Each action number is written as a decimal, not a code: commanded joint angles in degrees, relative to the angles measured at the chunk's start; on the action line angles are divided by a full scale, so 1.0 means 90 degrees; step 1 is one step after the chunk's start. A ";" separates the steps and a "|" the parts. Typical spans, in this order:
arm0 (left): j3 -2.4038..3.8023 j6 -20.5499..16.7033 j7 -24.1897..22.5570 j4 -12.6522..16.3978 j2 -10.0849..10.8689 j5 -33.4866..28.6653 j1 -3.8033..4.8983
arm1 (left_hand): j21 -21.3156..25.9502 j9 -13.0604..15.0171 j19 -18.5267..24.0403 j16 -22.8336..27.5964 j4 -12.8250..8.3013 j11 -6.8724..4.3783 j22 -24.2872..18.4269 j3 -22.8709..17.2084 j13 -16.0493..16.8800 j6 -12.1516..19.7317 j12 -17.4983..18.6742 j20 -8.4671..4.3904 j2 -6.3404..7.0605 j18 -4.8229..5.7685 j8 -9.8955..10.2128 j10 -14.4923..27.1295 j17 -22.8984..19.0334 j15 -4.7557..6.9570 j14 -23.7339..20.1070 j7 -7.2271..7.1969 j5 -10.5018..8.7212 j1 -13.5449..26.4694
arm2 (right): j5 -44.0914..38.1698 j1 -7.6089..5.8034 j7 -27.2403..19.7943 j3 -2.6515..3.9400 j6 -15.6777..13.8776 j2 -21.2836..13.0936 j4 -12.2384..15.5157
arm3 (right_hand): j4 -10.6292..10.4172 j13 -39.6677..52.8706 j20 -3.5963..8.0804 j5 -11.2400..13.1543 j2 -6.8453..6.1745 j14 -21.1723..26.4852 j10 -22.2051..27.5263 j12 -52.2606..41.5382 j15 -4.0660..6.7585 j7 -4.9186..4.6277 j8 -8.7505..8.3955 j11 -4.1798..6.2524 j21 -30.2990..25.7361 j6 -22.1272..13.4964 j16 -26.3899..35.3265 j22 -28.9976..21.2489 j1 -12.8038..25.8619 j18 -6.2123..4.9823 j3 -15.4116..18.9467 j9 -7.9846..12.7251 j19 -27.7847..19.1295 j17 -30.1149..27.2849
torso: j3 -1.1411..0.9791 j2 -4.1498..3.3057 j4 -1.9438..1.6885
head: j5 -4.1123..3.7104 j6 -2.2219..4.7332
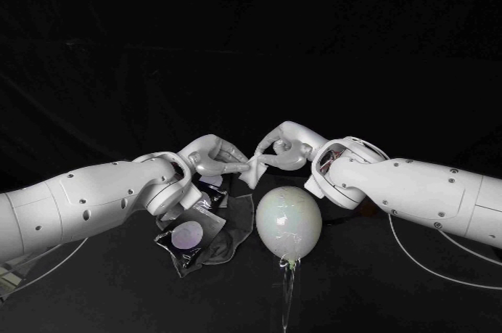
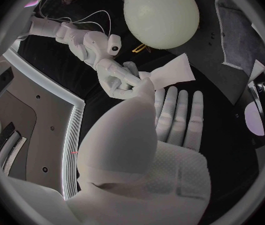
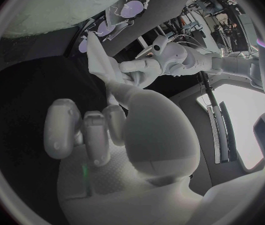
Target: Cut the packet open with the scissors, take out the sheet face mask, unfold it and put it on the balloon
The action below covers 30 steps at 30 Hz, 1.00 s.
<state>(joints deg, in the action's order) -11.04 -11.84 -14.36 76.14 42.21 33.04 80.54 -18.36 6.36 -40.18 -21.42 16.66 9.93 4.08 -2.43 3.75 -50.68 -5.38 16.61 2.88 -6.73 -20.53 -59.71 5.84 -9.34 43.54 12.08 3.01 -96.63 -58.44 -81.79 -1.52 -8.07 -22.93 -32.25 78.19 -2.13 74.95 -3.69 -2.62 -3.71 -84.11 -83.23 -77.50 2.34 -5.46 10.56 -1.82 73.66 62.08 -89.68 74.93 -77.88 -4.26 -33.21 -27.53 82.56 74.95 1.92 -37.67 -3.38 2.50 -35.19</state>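
Observation:
A folded white sheet face mask [image 1: 254, 173] hangs above the table between my two hands. My left hand [image 1: 215, 159] pinches its one side and my right hand [image 1: 282, 151] pinches the other, fingertips nearly meeting. In the left wrist view the mask [image 2: 173, 72] sits at my left hand's [image 2: 170, 117] thumb, with the right hand [image 2: 117, 77] gripping it too. The right wrist view shows the mask [image 3: 98, 55] between the right hand [image 3: 101, 125] and the left hand [image 3: 142, 65]. The pale balloon [image 1: 288, 224] lies just below the mask, its string trailing toward me. The dark packet [image 1: 194, 235] lies left of the balloon.
A small yellowish object [image 1: 364, 211], perhaps the scissors' handle, lies under my right forearm, mostly hidden. The balloon [image 2: 162, 15] and the packet [image 2: 260, 112] show beyond my left hand. White cables run along both arms. The black table [image 1: 387, 289] stretches to the front.

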 commanded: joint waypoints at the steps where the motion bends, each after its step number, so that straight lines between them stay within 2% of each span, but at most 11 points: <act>1: 0.0010 0.0159 -0.0014 0.0020 0.0004 -0.0317 0.0004 | -0.0022 0.0000 -0.0062 0.0023 -0.0002 -0.0009 0.0009 -0.0098 -0.0008 -0.0088 -0.0016 -0.0007 -0.0146 -0.0097 0.0012 -0.0066 0.0015 0.0017 0.0090 -0.0004 -0.0014 0.0003 | -0.0103 -0.0005 0.0015 0.0005 0.0105 -0.0001 0.0000 | 0.0026 0.0962 0.0019 -0.0019 0.0026 -0.0655 -0.0275 -0.0012 0.0039 -0.0002 0.0026 0.0106 -0.0015 0.0058 -0.0035 0.0950 -0.0029 0.0089 0.0007 -0.0009 0.0001 0.1672 | 0.0000 0.0001 0.0003 | -0.0005 -0.0006; 8: 0.0011 0.0358 0.0007 0.0022 0.0019 -0.0643 0.0004 | 0.0004 0.0019 -0.0107 0.0010 -0.0006 -0.0099 0.0000 -0.0378 -0.0013 -0.0313 0.0015 -0.0003 -0.0326 -0.0121 -0.0012 -0.0259 0.0061 0.0092 0.0277 -0.0115 -0.0014 -0.0072 | -0.0111 -0.0005 0.0031 0.0005 0.0106 -0.0014 -0.0006 | 0.0026 0.0962 0.0019 -0.0019 0.0026 -0.0655 -0.0275 -0.0012 0.0039 -0.0002 0.0026 0.0106 -0.0015 0.0058 -0.0035 0.0950 -0.0029 0.0089 0.0007 -0.0009 0.0001 0.1672 | -0.0001 -0.0001 0.0000 | -0.0005 -0.0006; 14: 0.0011 0.0523 0.0065 0.0038 0.0026 -0.0573 0.0005 | 0.0018 0.0073 -0.0162 0.0001 -0.0045 -0.0194 0.0001 -0.0725 -0.0013 -0.0533 0.0044 -0.0005 -0.0386 -0.0140 -0.0094 -0.0517 0.0128 0.0179 0.0503 -0.0202 -0.0011 -0.0224 | -0.0115 -0.0005 0.0030 0.0005 0.0094 -0.0003 -0.0016 | 0.0030 0.0963 0.0020 -0.0018 0.0027 -0.0655 -0.0275 -0.0014 0.0038 -0.0003 0.0030 0.0105 -0.0024 0.0052 -0.0035 0.0947 -0.0027 0.0088 0.0004 -0.0011 -0.0003 0.1672 | -0.0002 0.0000 0.0002 | -0.0001 -0.0013; 21: 0.0012 0.0644 0.0112 0.0064 0.0016 -0.0415 0.0005 | 0.0010 0.0134 -0.0232 0.0027 -0.0048 -0.0248 0.0010 -0.1071 -0.0018 -0.0643 0.0097 -0.0008 -0.0308 -0.0170 -0.0173 -0.0715 0.0179 0.0223 0.0663 -0.0243 -0.0015 -0.0292 | -0.0116 -0.0005 0.0024 0.0005 0.0098 0.0008 -0.0006 | 0.0030 0.0963 0.0020 -0.0018 0.0027 -0.0655 -0.0275 -0.0014 0.0038 -0.0003 0.0030 0.0105 -0.0024 0.0052 -0.0035 0.0947 -0.0027 0.0088 0.0004 -0.0011 -0.0003 0.1672 | -0.0001 -0.0001 0.0002 | 0.0006 -0.0025; 24: 0.0012 0.0646 0.0120 0.0075 0.0011 -0.0385 0.0005 | 0.0005 0.0162 -0.0265 0.0061 -0.0041 -0.0256 0.0014 -0.1224 -0.0021 -0.0653 0.0141 -0.0009 -0.0229 -0.0185 -0.0197 -0.0772 0.0199 0.0231 0.0710 -0.0248 -0.0014 -0.0257 | -0.0116 -0.0005 0.0021 0.0005 0.0117 0.0005 0.0005 | 0.0030 0.0963 0.0020 -0.0018 0.0027 -0.0655 -0.0275 -0.0014 0.0038 -0.0003 0.0030 0.0105 -0.0024 0.0052 -0.0035 0.0947 -0.0027 0.0088 0.0004 -0.0011 -0.0003 0.1672 | -0.0001 0.0000 0.0008 | 0.0016 -0.0033; 25: 0.0012 0.0639 0.0122 0.0078 0.0009 -0.0378 0.0005 | 0.0007 0.0192 -0.0288 0.0109 -0.0041 -0.0258 0.0014 -0.1401 -0.0022 -0.0653 0.0180 -0.0007 -0.0143 -0.0197 -0.0219 -0.0813 0.0220 0.0234 0.0747 -0.0250 -0.0015 -0.0195 | -0.0116 -0.0005 0.0020 0.0005 0.0128 0.0004 0.0009 | 0.0030 0.0963 0.0020 -0.0018 0.0027 -0.0655 -0.0275 -0.0014 0.0038 -0.0003 0.0030 0.0105 -0.0024 0.0052 -0.0035 0.0947 -0.0027 0.0088 0.0004 -0.0011 -0.0003 0.1672 | 0.0000 0.0000 0.0008 | 0.0017 -0.0037; 30: 0.0012 0.0564 0.0123 0.0098 0.0005 -0.0403 0.0005 | -0.0016 0.0229 -0.0343 0.0139 -0.0077 -0.0279 0.0026 -0.1630 -0.0019 -0.0670 0.0183 -0.0016 -0.0087 -0.0229 -0.0255 -0.0884 0.0248 0.0253 0.0819 -0.0258 -0.0016 -0.0182 | -0.0134 -0.0005 0.0032 0.0005 0.0216 0.0000 0.0026 | 0.0030 0.0963 0.0020 -0.0018 0.0027 -0.0655 -0.0275 -0.0014 0.0038 -0.0003 0.0030 0.0105 -0.0024 0.0052 -0.0035 0.0947 -0.0027 0.0088 0.0004 -0.0011 -0.0003 0.1672 | 0.0000 0.0000 0.0004 | -0.0010 -0.0042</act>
<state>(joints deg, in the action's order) -11.02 -7.36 -13.12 76.80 42.38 29.27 80.54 -18.36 8.19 -43.02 -20.32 16.04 7.44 4.25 -16.78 3.65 -56.29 -3.95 16.39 1.70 -8.00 -22.56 -67.34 8.02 -7.08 50.68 9.74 2.86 -98.31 -58.85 -81.79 -1.19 -8.07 -22.37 -32.26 78.29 -2.14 74.94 -3.71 -2.61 -3.71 -84.00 -83.23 -77.49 2.24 -5.50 10.62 -1.82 73.66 62.25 -89.60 74.92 -77.87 -4.25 -33.20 -27.54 82.54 74.91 1.91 -37.67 -3.33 2.55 -35.57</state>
